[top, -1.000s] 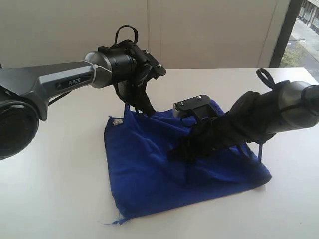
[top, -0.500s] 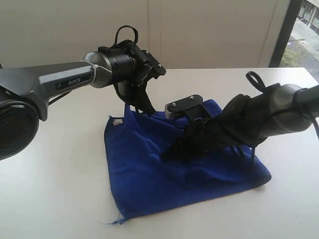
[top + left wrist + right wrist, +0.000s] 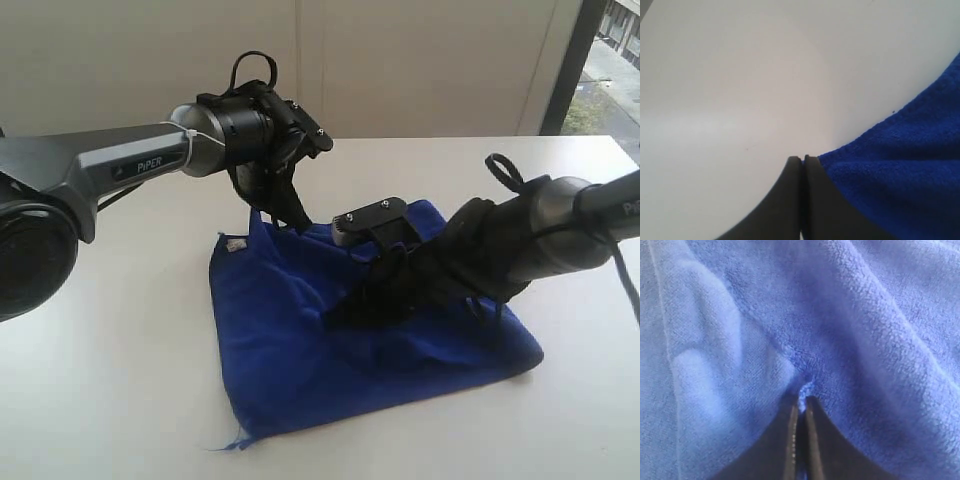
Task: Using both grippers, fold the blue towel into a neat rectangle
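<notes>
The blue towel (image 3: 290,340) lies rumpled on the white table, its small white tag (image 3: 237,243) at the far left corner. My left gripper (image 3: 300,222) is shut on the towel's far edge and holds it raised in a small peak. In the left wrist view the shut gripper (image 3: 802,159) has the blue towel (image 3: 900,165) right against one finger. My right gripper (image 3: 332,318) reaches in from the right and presses into the towel's middle. In the right wrist view that gripper (image 3: 802,400) is shut on a pinched fold of the towel (image 3: 865,315).
The white table (image 3: 120,330) stretches round the towel on all sides. A pale wall stands behind it, and a dark window frame (image 3: 568,60) rises at the far right. The right arm's cables hang over the towel's right side.
The right gripper has closed on a fold in the towel's middle and its arm has shifted slightly left and down. The left arm has not moved.
</notes>
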